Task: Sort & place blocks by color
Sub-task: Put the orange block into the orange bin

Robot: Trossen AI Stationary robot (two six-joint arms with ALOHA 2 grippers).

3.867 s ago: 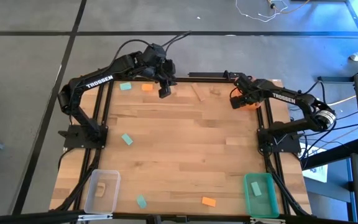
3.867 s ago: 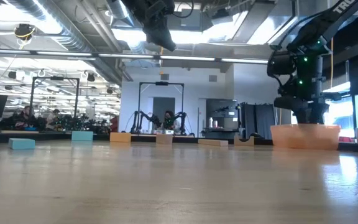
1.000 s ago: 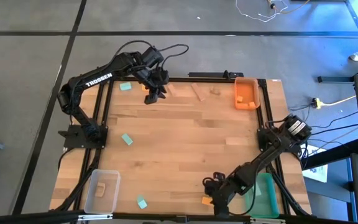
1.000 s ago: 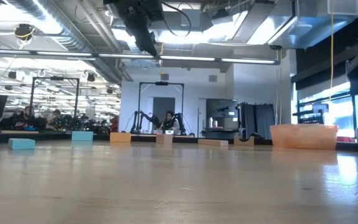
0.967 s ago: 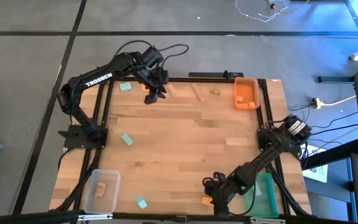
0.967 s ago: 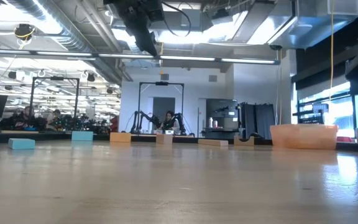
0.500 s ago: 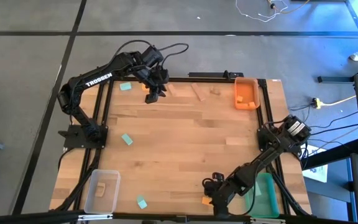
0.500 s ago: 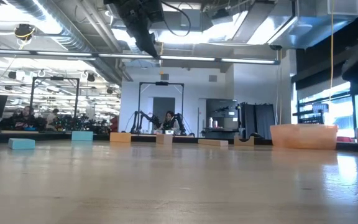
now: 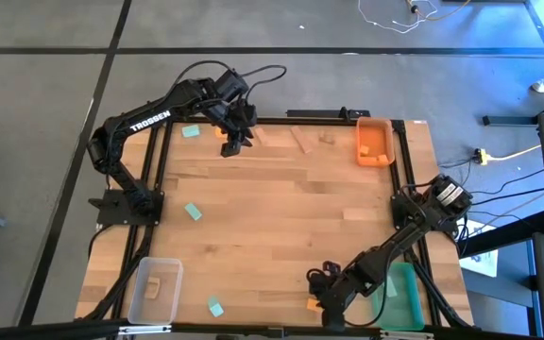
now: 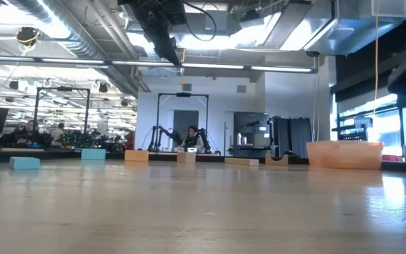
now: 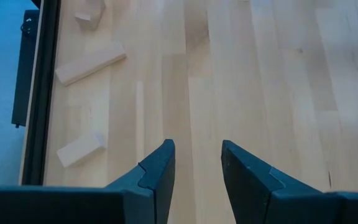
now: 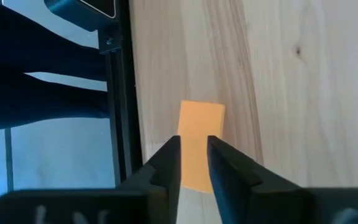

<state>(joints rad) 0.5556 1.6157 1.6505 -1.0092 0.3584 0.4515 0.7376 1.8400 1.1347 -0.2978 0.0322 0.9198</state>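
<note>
Roughly mid-task: right gripper (image 12: 193,163) had jaws slightly apart w/ an orange block (image 12: 200,144) between and just beyond them, not clamped. Left gripper (image 11: 196,167) hovered, jaws apart, pale blocks (image 11: 90,62) off to one side; several blocks unsorted.

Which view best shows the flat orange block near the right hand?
The right wrist view: the flat orange block fills the centre, partly behind the right hand. The high view shows only a sliver beside that hand. Low and left wrist views miss it.
</note>
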